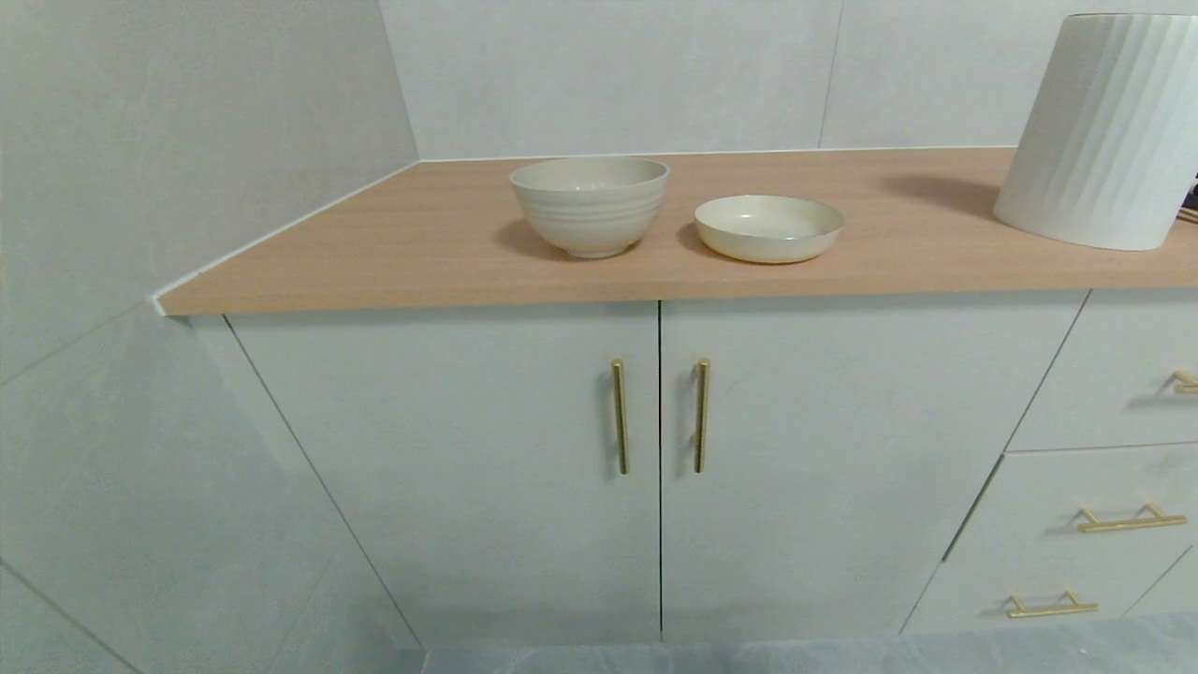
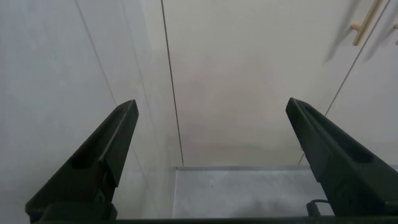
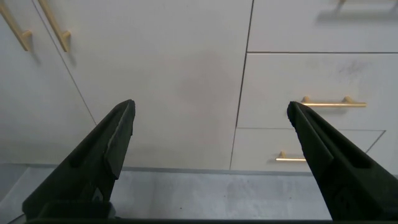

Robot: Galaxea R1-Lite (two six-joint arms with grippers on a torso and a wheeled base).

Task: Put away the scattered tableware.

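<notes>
Nearest to me is my left gripper. Its jaws stand wide apart with nothing between them, before the left door of the cabinet and well above the floor. My right gripper is the same, jaws wide and empty, facing the line where the right door meets the drawers. Both doors are shut, and their two gold handles hang upright side by side at the middle seam.

Above the doors, on the wooden surface, stands a deep cream bowl, upright. Just beside it, to my right and not touching it, lies a shallow cream dish. Far to the right on the same surface stands a tall white ribbed container, well apart from the dish.
</notes>
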